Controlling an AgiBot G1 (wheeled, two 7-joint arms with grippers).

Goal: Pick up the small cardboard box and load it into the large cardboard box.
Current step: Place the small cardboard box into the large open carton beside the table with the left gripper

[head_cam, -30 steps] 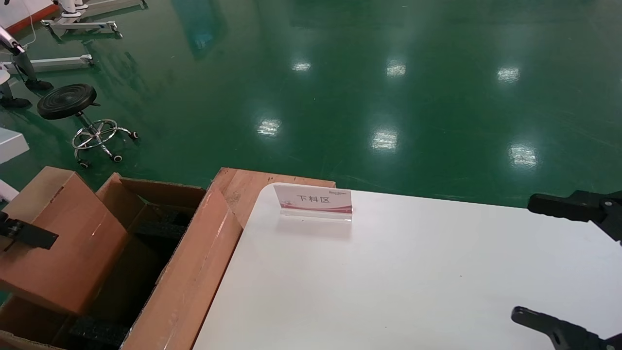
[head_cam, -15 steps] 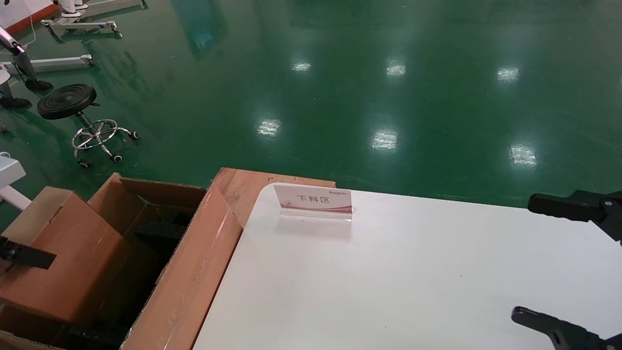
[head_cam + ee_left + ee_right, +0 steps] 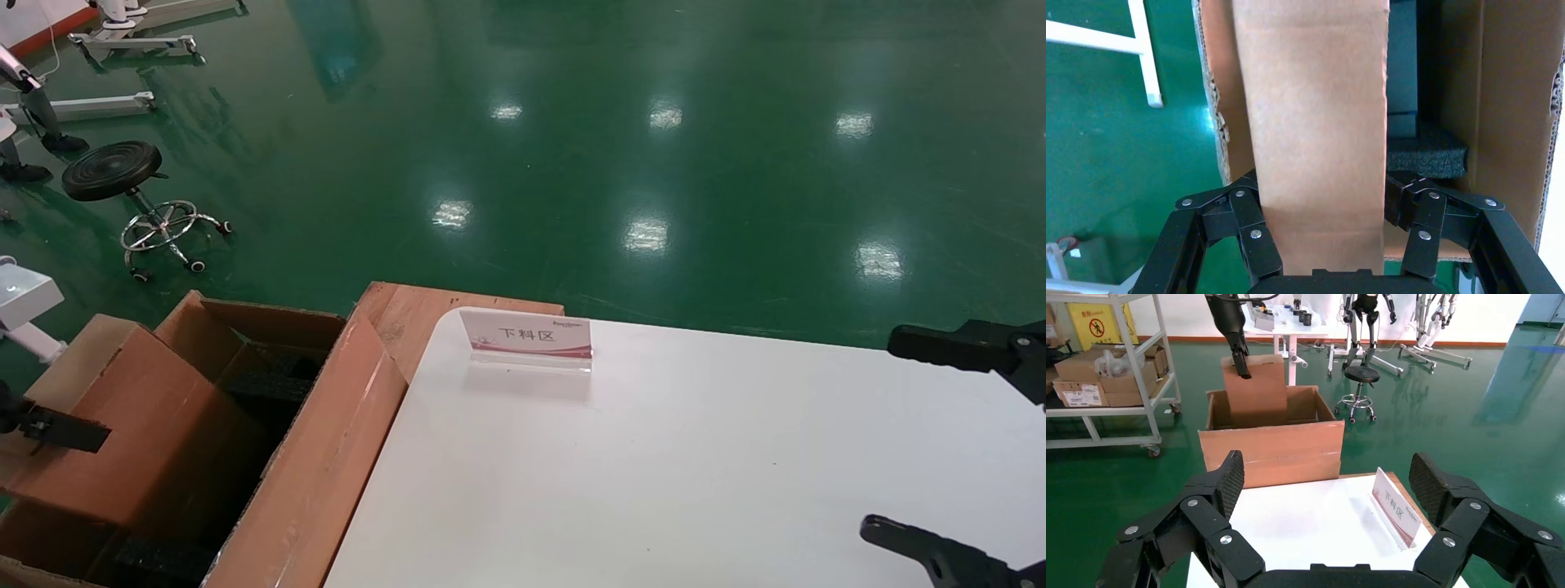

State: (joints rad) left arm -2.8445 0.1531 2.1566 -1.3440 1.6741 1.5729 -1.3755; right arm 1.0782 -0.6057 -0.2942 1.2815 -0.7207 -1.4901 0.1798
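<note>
I see a glossy green floor (image 3: 654, 147) with ceiling light reflections. White desk (image 3: 695, 474) carries a small sign stand (image 3: 527, 336). Black round stool (image 3: 114, 167) on chrome wheeled base far left. Metal shelf cart (image 3: 1113, 373) with cartons, white wall (image 3: 1474, 312) behind, red baseboard.

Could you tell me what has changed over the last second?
The left gripper, still shut on the small box, lowered it deeper into the large box, then eased slightly right. The right gripper stayed open over the table; the sign is unmoved.
</note>
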